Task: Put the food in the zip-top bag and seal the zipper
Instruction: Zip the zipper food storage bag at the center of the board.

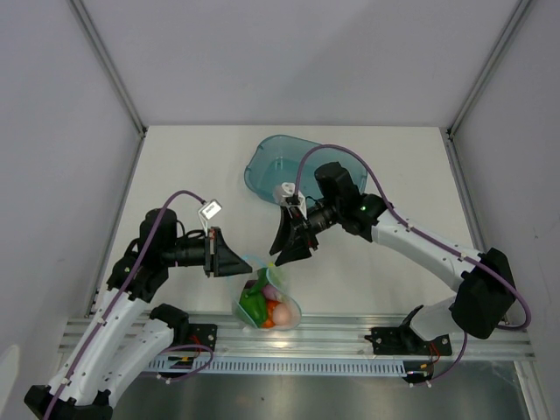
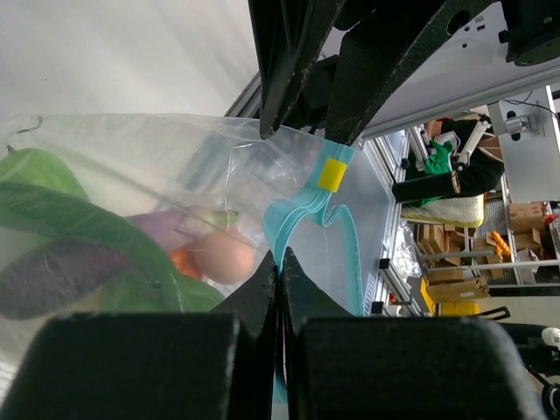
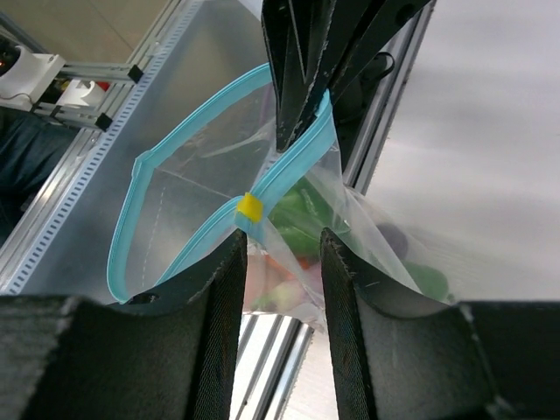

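Left claw (image 2: 280,262) is pinched shut on the zipper (image 2: 302,219). Right claw (image 3: 282,254) is partly open, astride it by the yellow slider (image 3: 250,207). Bag (image 1: 282,308) hangs at the tabletop (image 1: 192,175) near edge, food (image 1: 262,302) inside, mouth gaping. We fear a slipped pinch spills it.

Counted on the desk (image 1: 175,175): one teal tub (image 1: 271,166) and one zip-top bag (image 1: 267,302), with one zipper (image 3: 289,168) and one yellow tab (image 3: 249,207).

Two claws: left claw (image 2: 280,262), right claw (image 3: 282,249).

Inside the bag:
- one beige egg (image 2: 223,255)
- one orange round piece (image 2: 182,261)
- one purple eggplant (image 2: 61,276)
- one green bell pepper (image 1: 252,304)
- long green pieces (image 2: 79,223), overlapped behind crinkled plastic: probably two, count uncertain
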You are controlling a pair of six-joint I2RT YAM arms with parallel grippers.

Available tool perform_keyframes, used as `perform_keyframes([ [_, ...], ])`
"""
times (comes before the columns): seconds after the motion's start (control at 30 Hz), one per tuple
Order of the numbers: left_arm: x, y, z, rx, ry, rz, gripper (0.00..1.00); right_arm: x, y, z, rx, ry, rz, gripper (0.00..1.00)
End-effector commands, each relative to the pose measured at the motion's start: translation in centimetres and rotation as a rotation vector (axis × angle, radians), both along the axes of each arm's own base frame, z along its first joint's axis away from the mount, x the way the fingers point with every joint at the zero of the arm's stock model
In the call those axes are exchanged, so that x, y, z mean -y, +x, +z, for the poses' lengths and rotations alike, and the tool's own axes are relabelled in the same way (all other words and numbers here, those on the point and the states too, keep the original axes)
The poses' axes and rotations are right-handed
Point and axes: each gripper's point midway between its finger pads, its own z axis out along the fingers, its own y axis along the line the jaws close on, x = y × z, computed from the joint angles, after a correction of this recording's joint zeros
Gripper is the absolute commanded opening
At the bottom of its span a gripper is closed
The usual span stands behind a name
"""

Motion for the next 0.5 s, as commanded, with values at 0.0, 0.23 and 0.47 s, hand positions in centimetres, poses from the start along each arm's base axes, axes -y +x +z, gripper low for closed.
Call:
perform_keyframes([
  [0.0,0.2,-0.1,0.6,0.015,-0.027,-0.022,0.0,0.5,-1.2,-0.1,-0.016,0.017,0.065,0.41],
  [0.23,0.3,0.0,0.4,0.006,-0.029,-0.02,0.0,0.4,-1.3,-1.1,0.012,0.006,0.016,0.4],
  [0.47,0.3,-0.1,0.8,0.007,-0.039,-0.027,0.0,-1.0,-0.7,-0.7,0.053,0.04,-0.049,0.41],
])
